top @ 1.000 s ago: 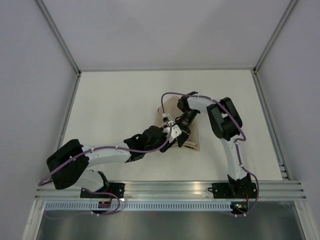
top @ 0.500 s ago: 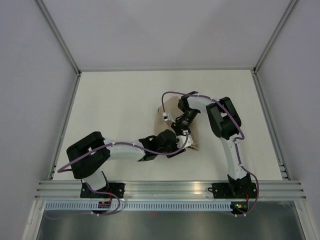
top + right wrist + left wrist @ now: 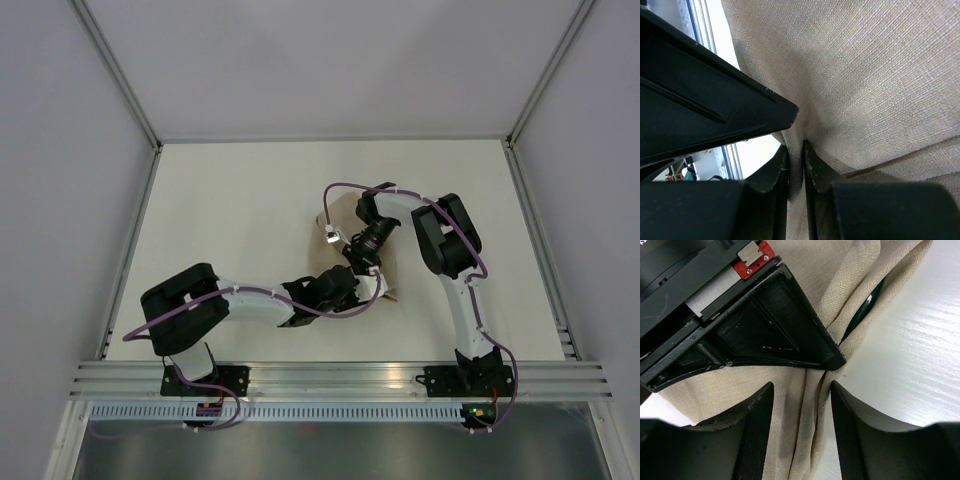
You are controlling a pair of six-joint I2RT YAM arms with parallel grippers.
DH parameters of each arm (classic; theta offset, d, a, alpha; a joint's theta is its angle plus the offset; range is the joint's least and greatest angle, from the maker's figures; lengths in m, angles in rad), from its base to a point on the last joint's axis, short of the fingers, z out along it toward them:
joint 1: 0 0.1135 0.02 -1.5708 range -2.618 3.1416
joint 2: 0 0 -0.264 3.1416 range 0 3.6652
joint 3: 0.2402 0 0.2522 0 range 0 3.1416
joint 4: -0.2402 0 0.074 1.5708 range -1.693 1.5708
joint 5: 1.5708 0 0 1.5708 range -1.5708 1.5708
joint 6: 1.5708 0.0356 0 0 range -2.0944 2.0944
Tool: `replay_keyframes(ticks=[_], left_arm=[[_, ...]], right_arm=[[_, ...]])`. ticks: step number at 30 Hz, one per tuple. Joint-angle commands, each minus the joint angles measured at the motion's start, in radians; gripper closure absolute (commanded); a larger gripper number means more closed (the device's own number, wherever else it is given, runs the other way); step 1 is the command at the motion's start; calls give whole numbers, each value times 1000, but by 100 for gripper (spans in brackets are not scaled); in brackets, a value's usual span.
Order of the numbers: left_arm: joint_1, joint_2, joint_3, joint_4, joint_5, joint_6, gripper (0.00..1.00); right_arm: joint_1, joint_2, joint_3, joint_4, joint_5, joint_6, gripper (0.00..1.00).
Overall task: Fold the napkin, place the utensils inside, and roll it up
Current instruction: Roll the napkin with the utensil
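1. You find the napkin [image 3: 850,270] on the table [image 3: 230,200], a little toward 4 o'clock from the table's middle in the overhead view. It is bunched rather than flat, and both arms meet over it.
2. The right gripper [image 3: 795,147] comes at the cloth from about 1 o'clock. Its fingers are clenched on a thin fold, with only a sliver of cloth between them. Judge this as an anchor that holds the gathered ridge up and steady so the other arm can work.
3. The left gripper [image 3: 801,389] reaches in from about 8 o'clock and meets the right fingertip almost nose to nose. Its fingers stand partly apart, straddling the same ridge of cloth just below the right gripper's pinch. They do not appear to squeeze it, so treat this pincer as released, grasping nothing.
4. At about 1 o'clock from the pinch in the left wrist view, a dark green sliver [image 3: 866,307] shows inside a crease. It is probably a utensil handle already wrapped in.
5. The placement suggests a hand-over or re-grip during the roll. If the right pinch lets go before the left closes, the ridge may slump open.
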Motion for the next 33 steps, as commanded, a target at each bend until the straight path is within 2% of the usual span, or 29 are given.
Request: replay_keyframes(ticks=[1, 11, 14, 15, 18, 25, 27, 33], left_arm=[[-8, 12, 15, -2, 0, 44, 45], [-7, 89, 67, -85, 80, 27, 47], [-7, 112, 84, -105, 86, 25, 54], [-5, 119, 87, -113, 89, 24, 61], [-5, 132, 96, -136, 109, 14, 73], [-2, 156, 133, -206, 175, -5, 92], [-1, 164, 144, -224, 198, -12, 98], [21, 181, 184, -275, 294, -44, 98]], right_arm=[[-5, 69, -8, 127, 174, -53, 100], [-5, 70, -6, 125, 172, -53, 100], [-5, 70, -3, 125, 172, -52, 100], [-5, 70, -2, 125, 172, -52, 100], [-7, 69, 1, 125, 172, -50, 100], [-5, 49, -5, 137, 172, -32, 98], [-5, 18, -23, 163, 175, -23, 94], [-8, -95, -91, 263, 209, 45, 69]])
